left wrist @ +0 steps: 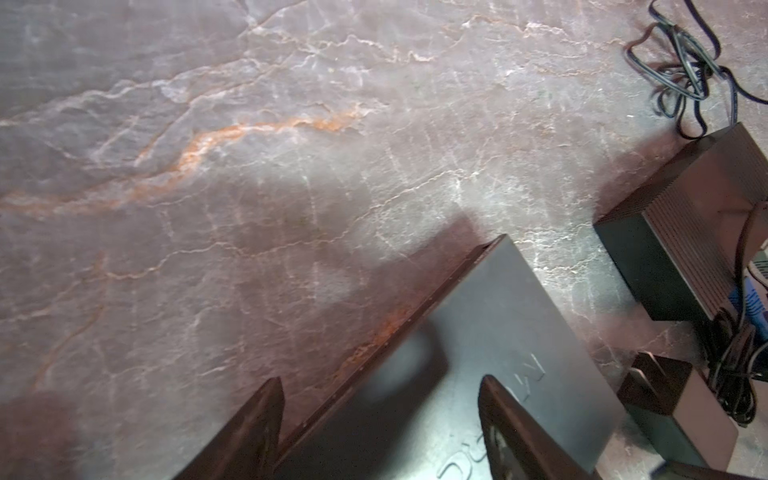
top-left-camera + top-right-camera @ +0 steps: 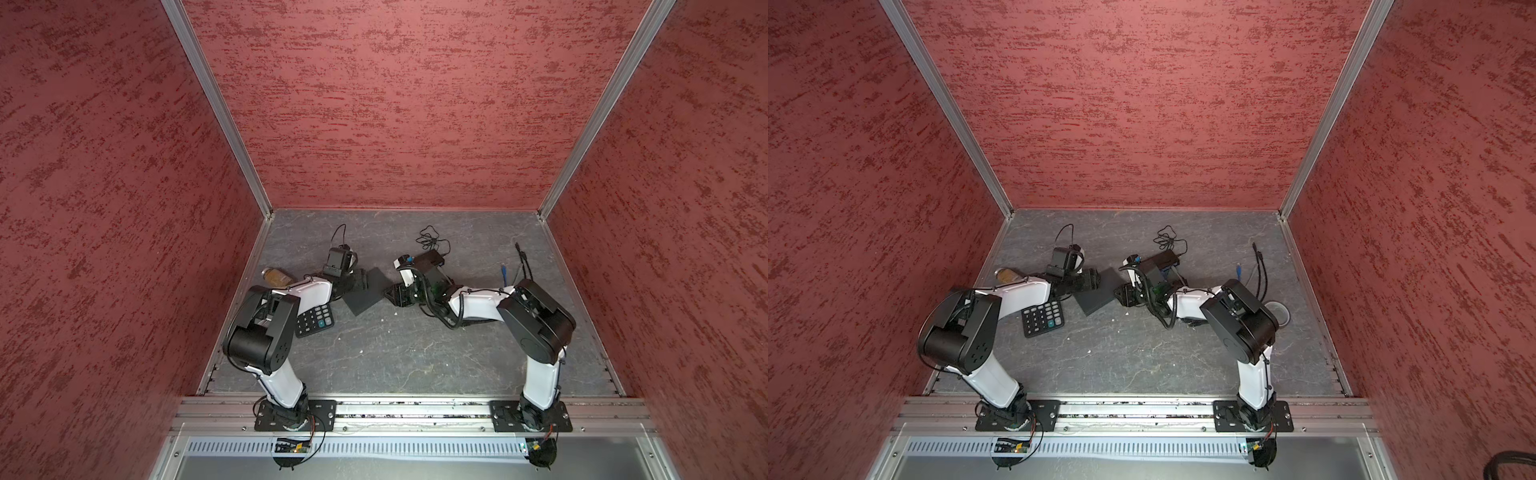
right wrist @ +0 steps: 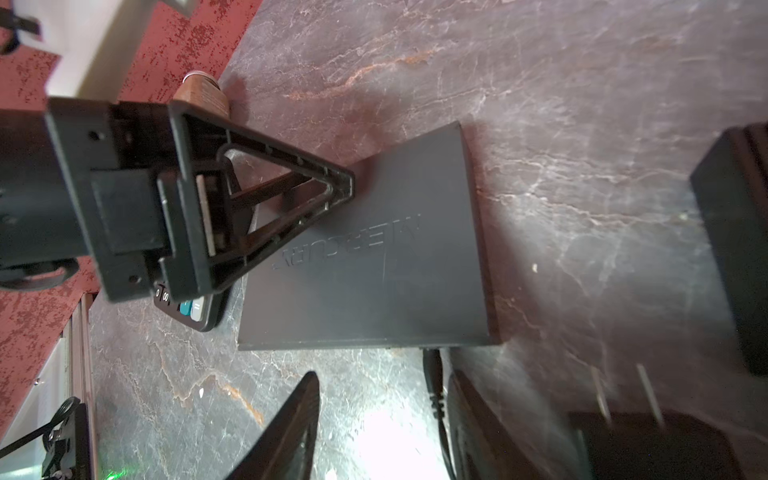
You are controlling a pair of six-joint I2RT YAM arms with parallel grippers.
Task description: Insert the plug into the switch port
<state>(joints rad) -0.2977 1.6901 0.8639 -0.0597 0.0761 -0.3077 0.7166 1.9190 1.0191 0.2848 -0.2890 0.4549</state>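
Slate table; plug axis points at switch edge, right hand half-open around it; left hand open.

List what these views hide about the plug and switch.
- Switch ports: right wrist view, edge-on, shadowed.
- Plug tip: seated or not, lost at that edge.
- Both, top views: too small, under the right gripper.
- Adapter: blurred, cut off by the frame edge.

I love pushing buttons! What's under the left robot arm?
A black calculator with number keys peeks out; the left arm covers its far end, so any screen is hidden.
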